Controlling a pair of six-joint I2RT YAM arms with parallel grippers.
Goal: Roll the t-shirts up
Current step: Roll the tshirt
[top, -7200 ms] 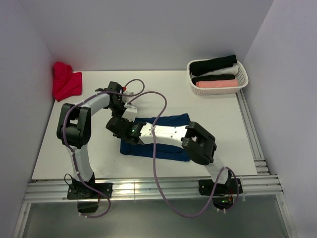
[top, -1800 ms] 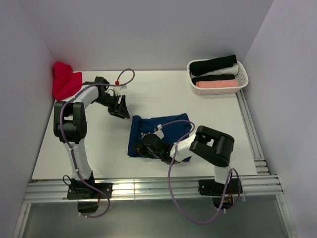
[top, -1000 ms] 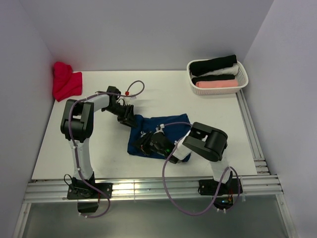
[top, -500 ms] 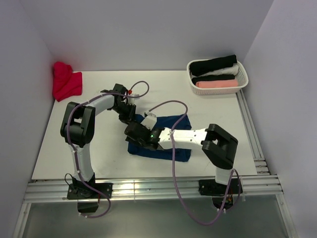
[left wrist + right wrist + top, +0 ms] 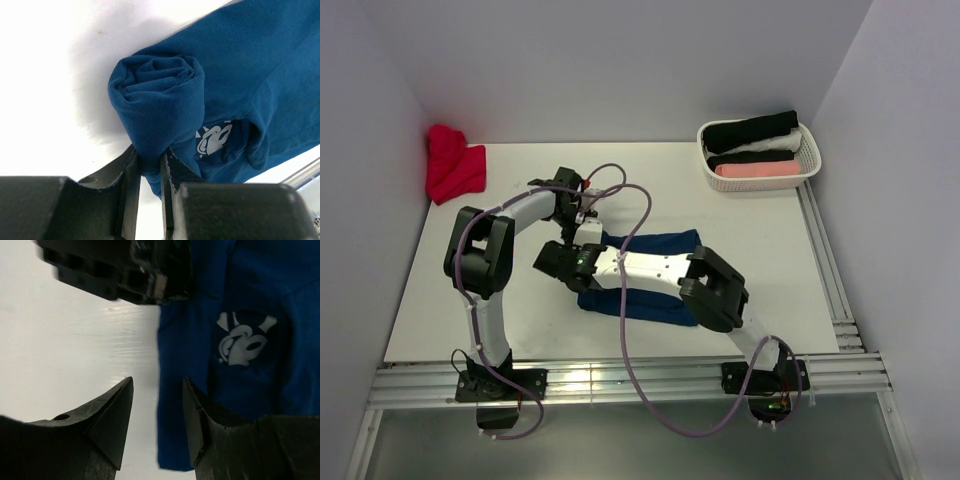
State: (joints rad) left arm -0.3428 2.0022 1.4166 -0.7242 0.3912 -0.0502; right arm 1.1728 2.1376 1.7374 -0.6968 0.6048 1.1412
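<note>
The navy t-shirt lies at the table's middle, its left end wound into a tight roll. My left gripper is shut on the lower part of that roll; in the top view this gripper sits at the shirt's far-left corner. The pale cartoon print shows beside the roll. My right gripper is open, and the shirt's left edge runs between its fingers. In the top view the right gripper is at the shirt's left end, its arm lying across the cloth.
A crumpled red t-shirt lies at the far left corner. A white basket at the far right holds black, white and pink rolls. Metal rails run along the near and right edges.
My right arm has swung left across the shirt, its gripper now at the left edge. The left gripper has come to the shirt's far-left corner and closed on the rolled end.
</note>
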